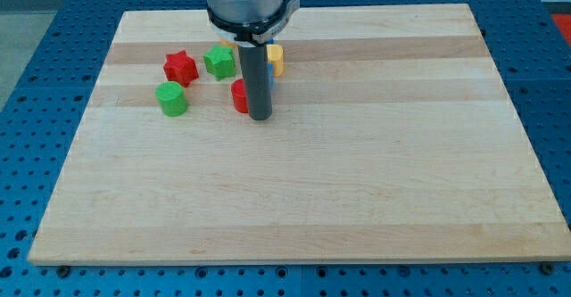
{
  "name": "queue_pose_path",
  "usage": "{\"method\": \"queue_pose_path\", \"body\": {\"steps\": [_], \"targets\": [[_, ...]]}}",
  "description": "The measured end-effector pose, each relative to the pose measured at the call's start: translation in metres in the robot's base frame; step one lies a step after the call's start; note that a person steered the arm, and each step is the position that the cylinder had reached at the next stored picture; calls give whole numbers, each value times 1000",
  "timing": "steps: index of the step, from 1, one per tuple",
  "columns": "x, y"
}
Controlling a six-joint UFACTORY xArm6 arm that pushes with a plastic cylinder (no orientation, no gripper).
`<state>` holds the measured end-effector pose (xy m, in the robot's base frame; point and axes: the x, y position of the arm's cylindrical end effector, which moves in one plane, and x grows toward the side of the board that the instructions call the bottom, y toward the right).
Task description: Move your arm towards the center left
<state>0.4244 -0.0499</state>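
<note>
A pale wooden board with long grain stripes fills most of the view and lies on a blue table dotted with rows of small holes, which shows at the left and right edges and along the bottom. All the blocks sit together in the board's upper left part. There are two green ones: a green star and a green cylinder below and to the left of it. There are two red ones: a red star just left of the green star, and a red block half hidden behind the rod, its shape unclear. One yellow block peeks out on the rod's right side, with a sliver of blue beneath it that is too hidden to name. The arm has no fingers to open or close; it ends in a dark rod, and my tip rests on the board right beside the red block, at its right edge, in the upper middle-left of the board.
</note>
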Motion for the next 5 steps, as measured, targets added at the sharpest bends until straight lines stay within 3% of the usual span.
{"method": "queue_pose_path", "body": {"steps": [4, 5], "targets": [[-11, -36], [17, -38]]}}
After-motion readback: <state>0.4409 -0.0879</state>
